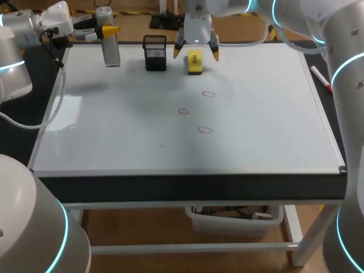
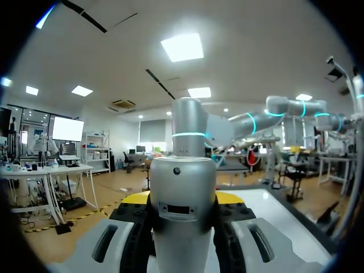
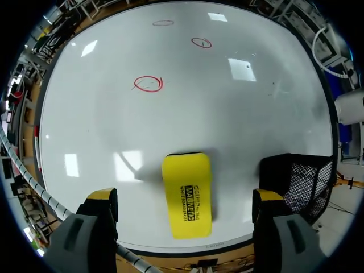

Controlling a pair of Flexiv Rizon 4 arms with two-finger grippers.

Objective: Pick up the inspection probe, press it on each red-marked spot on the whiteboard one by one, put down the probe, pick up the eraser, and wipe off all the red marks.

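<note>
The table carries a whiteboard (image 1: 256, 142) that covers nearly all of its top. Three red-marked spots sit near the board's centre: the middle mark (image 1: 183, 111), the far mark (image 1: 208, 94) at 1 o'clock from it, and the near mark (image 1: 205, 130) at 5 o'clock from it. None of the three is wiped.

The eraser (image 1: 194, 62), yellow with a black pad, lies flat at the board's 12 o'clock edge. A black mesh holder (image 1: 154, 52) stands just beside it at its 9 o'clock, not touching it.

My right claw (image 3: 185, 198) hangs directly over the eraser with its fingers spread wide. One yellow tip stands on each side of the eraser, and neither touches it.

My left claw (image 1: 108, 29) is at the board's 10 o'clock corner, clamped on the inspection probe (image 1: 111, 51). The probe is a silver cylinder held roughly upright, with its lower end pointing at the board. That end does not touch the surface.

A red marker pen (image 1: 322, 78) lies off the board at its 2 o'clock edge.
</note>
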